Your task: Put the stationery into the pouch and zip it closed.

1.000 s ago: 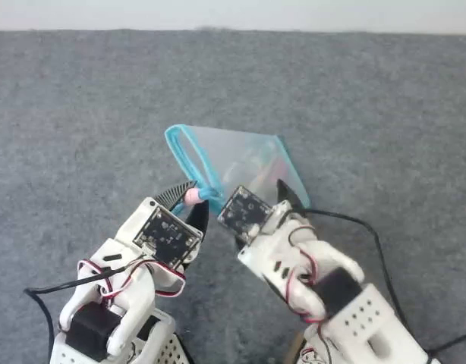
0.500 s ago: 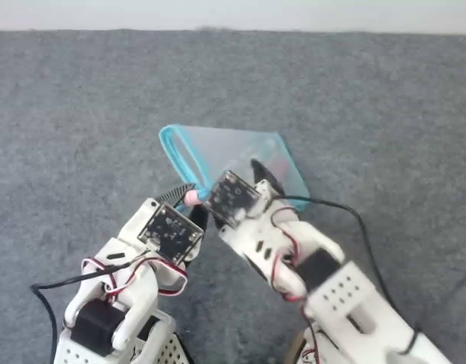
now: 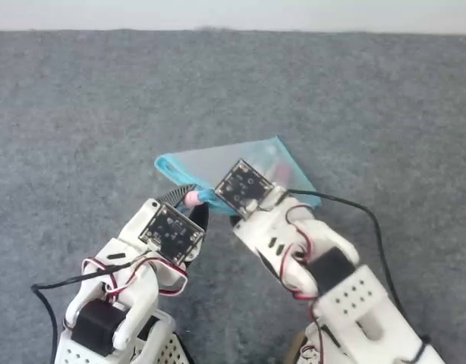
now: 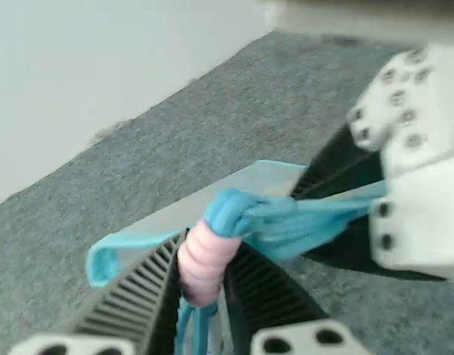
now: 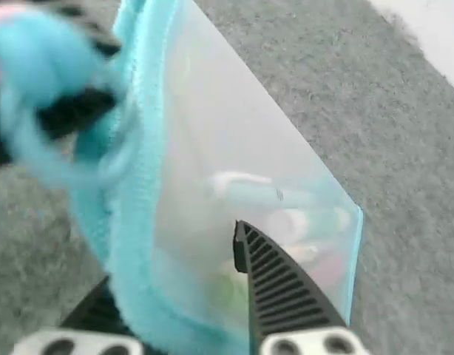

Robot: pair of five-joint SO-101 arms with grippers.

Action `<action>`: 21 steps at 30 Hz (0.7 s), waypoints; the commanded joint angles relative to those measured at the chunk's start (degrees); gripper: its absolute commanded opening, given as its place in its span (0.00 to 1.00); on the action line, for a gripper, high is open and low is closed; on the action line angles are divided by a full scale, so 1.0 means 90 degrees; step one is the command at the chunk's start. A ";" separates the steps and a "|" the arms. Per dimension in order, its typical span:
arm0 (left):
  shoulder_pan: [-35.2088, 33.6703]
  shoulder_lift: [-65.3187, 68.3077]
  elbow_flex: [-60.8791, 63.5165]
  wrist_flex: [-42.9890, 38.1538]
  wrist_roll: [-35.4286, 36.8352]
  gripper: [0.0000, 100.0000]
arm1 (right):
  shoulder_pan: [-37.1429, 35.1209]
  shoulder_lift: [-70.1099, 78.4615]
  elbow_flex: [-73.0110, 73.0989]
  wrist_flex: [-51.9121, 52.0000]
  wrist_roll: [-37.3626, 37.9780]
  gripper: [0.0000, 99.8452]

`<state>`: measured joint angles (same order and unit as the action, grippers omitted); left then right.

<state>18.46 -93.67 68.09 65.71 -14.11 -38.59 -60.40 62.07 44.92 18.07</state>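
Grey felt-like cloth covers the table (image 3: 81, 114) out to a straight far edge at the top of the high view, where it meets a white strip (image 3: 233, 14). Wide bare cloth lies across the upper left, the upper right and down both sides of that frame, while both arms crowd the lower middle. The translucent pouch (image 3: 252, 158), trimmed in light blue, sits at the centre of the frame, just beyond the two wrists, with one corner pointing to the upper right. The left claw (image 4: 206, 248) is pressed together on a pink bead (image 4: 203, 270) threaded on a knotted blue cord (image 4: 238, 211) that runs to the pouch's blue edge. The right claw (image 5: 175, 274) is just beside it and straddles that blue edge, one ribbed finger (image 5: 275, 288) lying on the clear face and the other under the pouch, pinching the pouch between them. Stationery (image 5: 256, 191) shows through the clear wall as pale, pink and green shapes, inside the pouch, near the ribbed finger's tip.
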 commanded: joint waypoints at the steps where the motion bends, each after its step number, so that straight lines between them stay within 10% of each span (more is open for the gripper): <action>1: -0.0684 -0.0029 0.0015 -0.0303 0.0029 0.01 | 0.0034 -0.0855 -0.0293 0.0659 0.0371 0.01; 10: -0.2012 -0.0010 0.1353 -0.2022 -0.0010 0.01 | 0.0063 -0.2085 0.0039 0.1402 0.0869 0.01; 21: -0.1993 0.0010 0.1441 -0.2061 -0.0010 0.01 | 0.1001 -0.2115 0.0010 0.1284 0.0762 0.01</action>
<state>2.02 -93.14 81.80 49.36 -14.11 -33.85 -77.54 62.86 56.97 25.80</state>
